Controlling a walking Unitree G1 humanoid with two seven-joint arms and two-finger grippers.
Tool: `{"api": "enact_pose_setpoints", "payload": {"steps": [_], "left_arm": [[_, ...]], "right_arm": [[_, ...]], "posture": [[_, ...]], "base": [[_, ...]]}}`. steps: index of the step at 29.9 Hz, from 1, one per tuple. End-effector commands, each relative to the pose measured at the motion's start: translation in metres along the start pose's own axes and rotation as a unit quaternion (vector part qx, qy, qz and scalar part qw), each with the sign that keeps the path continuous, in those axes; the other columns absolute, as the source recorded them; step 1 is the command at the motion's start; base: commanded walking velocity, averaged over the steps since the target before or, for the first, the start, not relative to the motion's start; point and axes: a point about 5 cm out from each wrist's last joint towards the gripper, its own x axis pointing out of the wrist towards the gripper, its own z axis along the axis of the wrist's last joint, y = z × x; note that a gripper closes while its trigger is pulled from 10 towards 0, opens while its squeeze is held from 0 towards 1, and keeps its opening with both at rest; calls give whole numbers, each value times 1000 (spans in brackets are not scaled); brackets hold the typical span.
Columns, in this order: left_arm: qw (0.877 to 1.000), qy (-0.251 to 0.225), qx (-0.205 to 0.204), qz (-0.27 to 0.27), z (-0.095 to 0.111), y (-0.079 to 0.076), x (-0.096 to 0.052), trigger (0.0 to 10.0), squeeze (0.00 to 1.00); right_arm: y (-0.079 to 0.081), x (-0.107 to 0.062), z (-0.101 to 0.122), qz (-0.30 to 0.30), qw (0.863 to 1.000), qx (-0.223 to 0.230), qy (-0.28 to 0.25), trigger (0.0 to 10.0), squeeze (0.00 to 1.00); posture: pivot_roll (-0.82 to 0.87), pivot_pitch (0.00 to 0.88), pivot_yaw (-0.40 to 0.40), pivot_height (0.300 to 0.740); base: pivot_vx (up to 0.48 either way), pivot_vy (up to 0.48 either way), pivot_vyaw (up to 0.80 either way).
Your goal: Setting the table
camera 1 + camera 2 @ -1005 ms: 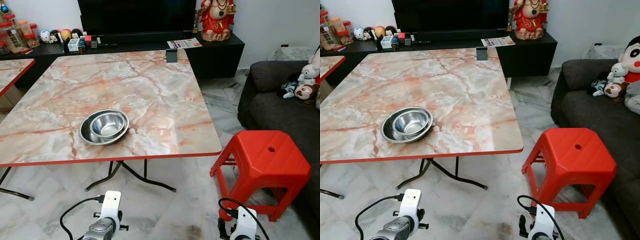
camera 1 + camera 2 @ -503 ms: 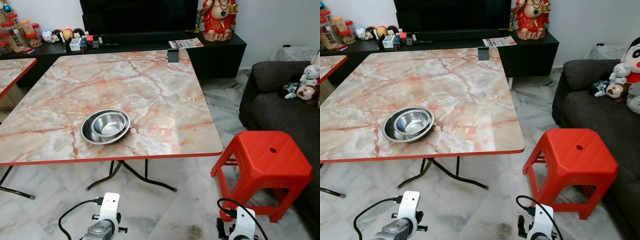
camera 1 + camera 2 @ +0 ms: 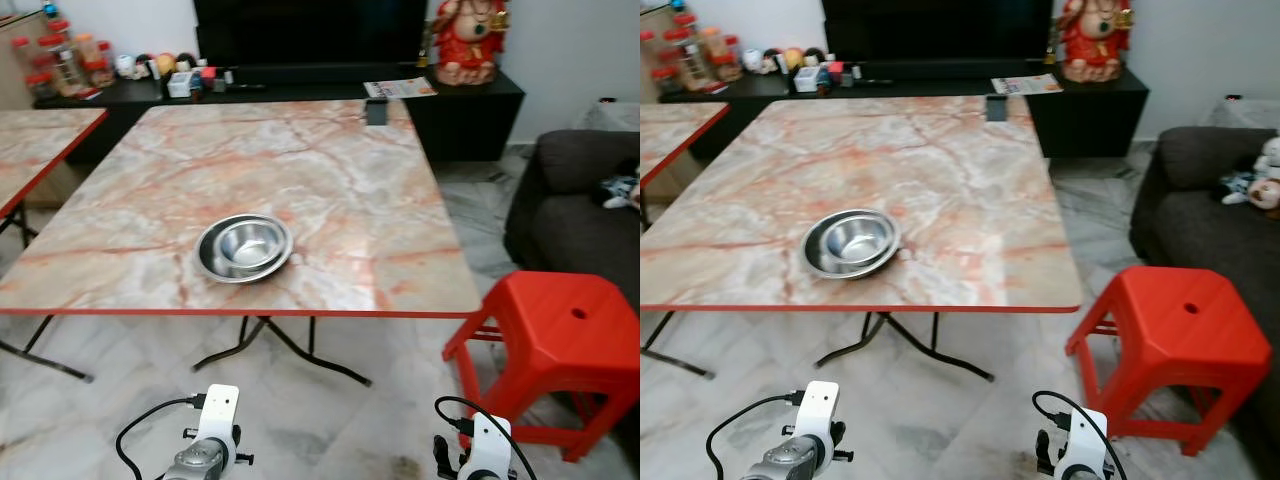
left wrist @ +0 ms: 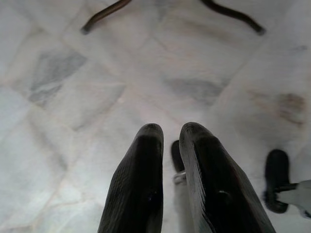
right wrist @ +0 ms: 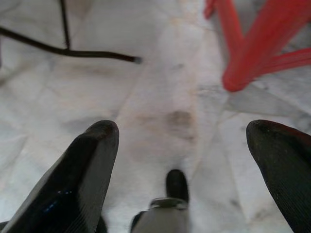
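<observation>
Two nested steel bowls [image 3: 244, 247] are sitting on the marble-pattern desk [image 3: 330, 170], toward its near edge and left of centre. A small dark object [image 3: 376, 110] is standing at the desk's far edge. A red stool [image 3: 560, 345] is standing on the floor [image 3: 300, 410] just right of the desk. Both arms are hanging low over the floor. Left gripper [image 4: 170, 133]: fingers pressed nearly together, holding nothing. Right gripper [image 5: 182, 131]: fingers spread wide, empty.
</observation>
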Motion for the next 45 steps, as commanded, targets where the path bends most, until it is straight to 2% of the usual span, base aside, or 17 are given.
{"api": "enact_pose_setpoints", "payload": {"steps": [1,45], "left_arm": [[1000,13,7,6,-4,4,-1,10000,0],[1000,11,6,21,-3,14,-1,10000,0]], "right_arm": [[1,0,-1,0,1000,-1,5,10000,0],[10,0,-4,7,1000,12,6,10000,0]], "posture": [[-157,0,50,740],[-130,0,61,740]], "base": [[0,480,0],[0,480,0]]}}
